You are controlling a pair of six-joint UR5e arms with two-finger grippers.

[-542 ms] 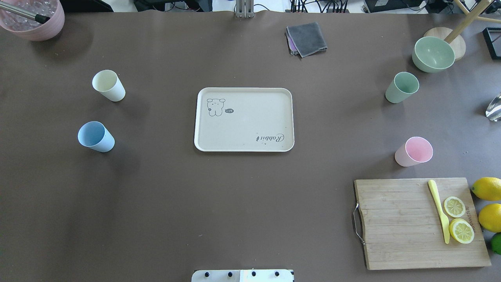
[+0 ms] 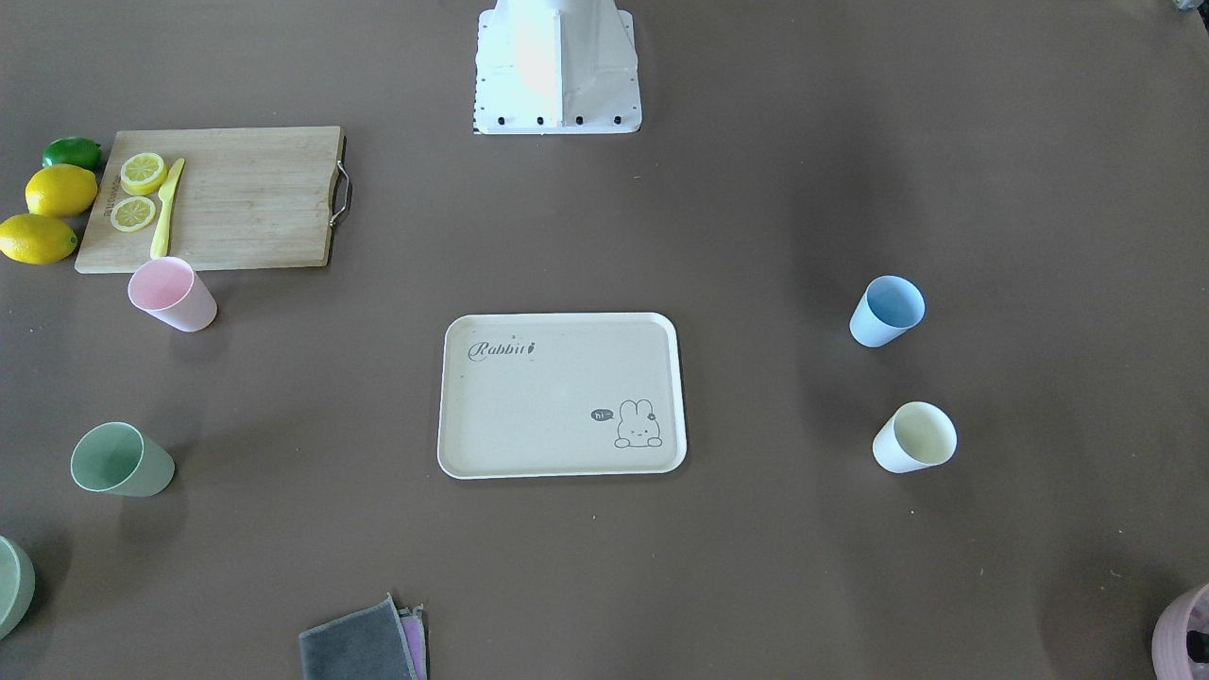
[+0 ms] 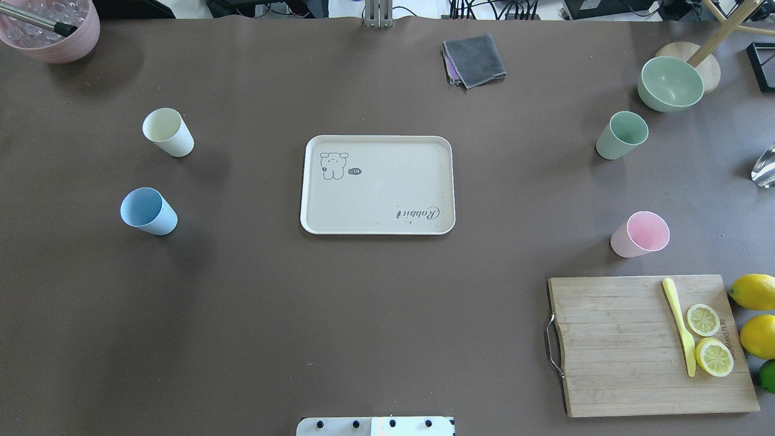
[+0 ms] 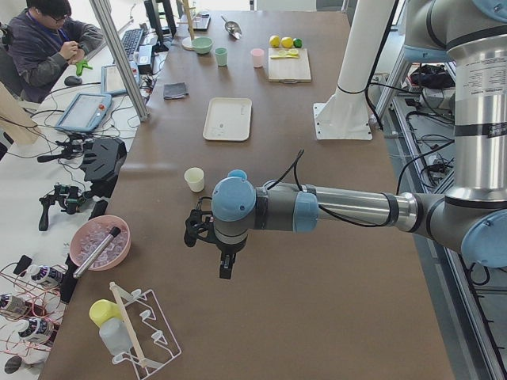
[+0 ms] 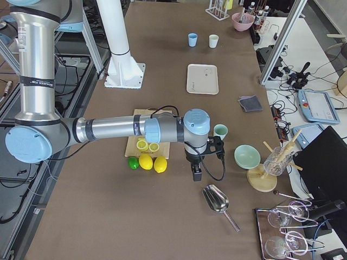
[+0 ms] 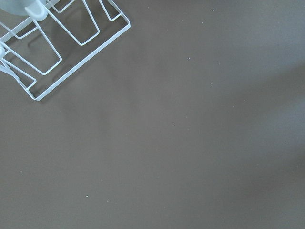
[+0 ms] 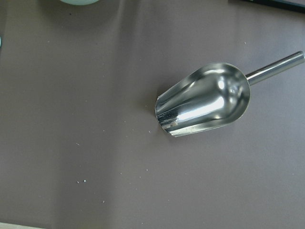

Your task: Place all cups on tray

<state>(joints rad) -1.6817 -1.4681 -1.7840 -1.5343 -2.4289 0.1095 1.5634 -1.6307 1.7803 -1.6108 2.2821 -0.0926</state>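
Tray [image 3: 387, 194]: flat at the middle of the bench [image 3: 363, 315], with the bunny drawing and "Rabbit" lettering face up. Cups: all four upright on the bench with mouths up, clear of the tray.

On the robot's left of the tray and well apart from it: cream-yellow cup [image 3: 168, 132] farther from the base, light blue cup [image 3: 148, 211] nearer to it. On the robot's right, likewise well apart: sage green cup [image 3: 621, 135] near a green bowl [image 3: 670, 83], and pink cup [image 3: 640, 234] near the far edge of a wooden cutting board [image 3: 617, 345]. On that board: yellow knife [image 3: 679, 327] and two lemon halves [image 3: 702, 320]. Just beside it: whole lemons [image 3: 754, 290].

Left tool [image 4: 226, 269]: hangs pointing down over the bench's left end, seen only from the side camera. Cannot tell how far open, but nothing is held. Looks down, through its wrist camera, on brown surface and the corner of a white wire rack [image 6: 57, 52].

Right tool [image 5: 196, 174]: hangs pointing down over the bench's right end, near a steel scoop [image 7: 205, 105]. Side view only again, so cannot tell its opening, but it holds nothing.
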